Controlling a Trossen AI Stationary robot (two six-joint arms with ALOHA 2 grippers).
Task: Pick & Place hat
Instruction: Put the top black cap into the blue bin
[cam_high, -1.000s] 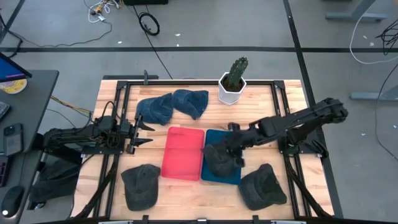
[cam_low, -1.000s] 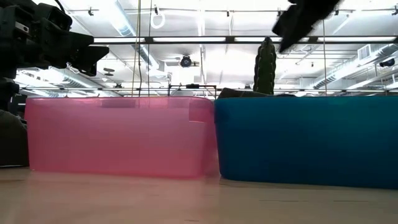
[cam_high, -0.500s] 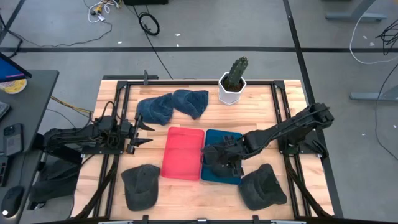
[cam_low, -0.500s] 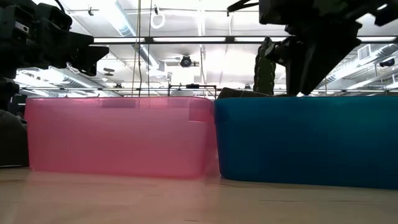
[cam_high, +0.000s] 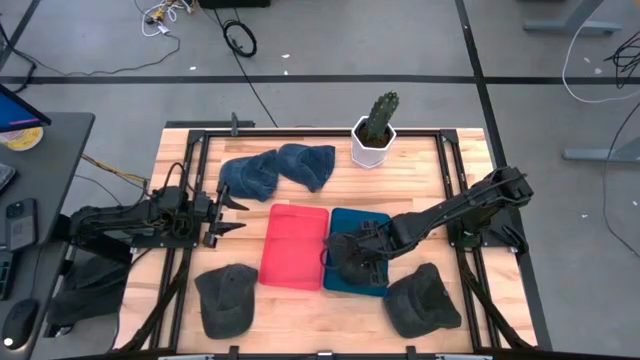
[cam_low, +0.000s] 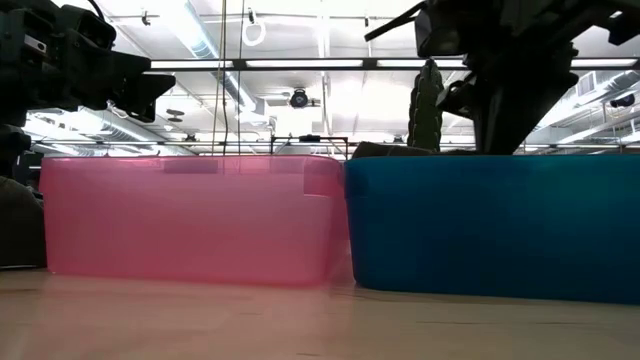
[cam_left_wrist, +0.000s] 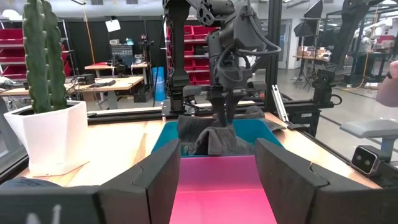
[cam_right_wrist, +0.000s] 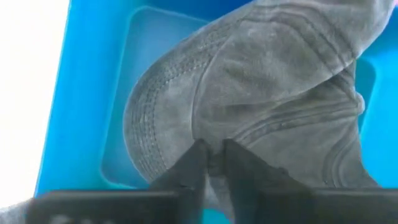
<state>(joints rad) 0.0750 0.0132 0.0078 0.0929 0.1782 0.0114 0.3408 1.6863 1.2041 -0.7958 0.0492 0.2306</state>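
A grey hat (cam_high: 348, 264) sits in the blue bin (cam_high: 378, 285), and its top shows over the bin's rim in the low view (cam_low: 392, 150). My right gripper (cam_high: 354, 250) stands over it, shut on it, as the left wrist view also shows (cam_left_wrist: 224, 117). The pink bin (cam_high: 294, 246) stands beside the blue one, to its left. My left gripper (cam_high: 228, 214) waits open near the table's left edge, pointing at the pink bin (cam_left_wrist: 217, 186). My right gripper pinches a raised fold on the grey hat's crown (cam_right_wrist: 211, 138) between its two fingers (cam_right_wrist: 189, 163), coming from above and pointing down. The hat bunches up at the fingers, and its lower part spreads inside the blue bin (cam_right_wrist: 93, 99).
Two blue hats (cam_high: 250, 176) (cam_high: 308, 163) lie toward the far edge. One grey hat (cam_high: 225, 298) lies near-left and another (cam_high: 422, 300) near-right. A cactus in a white pot (cam_high: 375, 130) stands at the far edge. Black frame rails (cam_high: 190, 160) run along both sides.
My right gripper has moved down, over the blue bin, now shut on the grey hat. The hat was already in the bin. The left arm has kept still.
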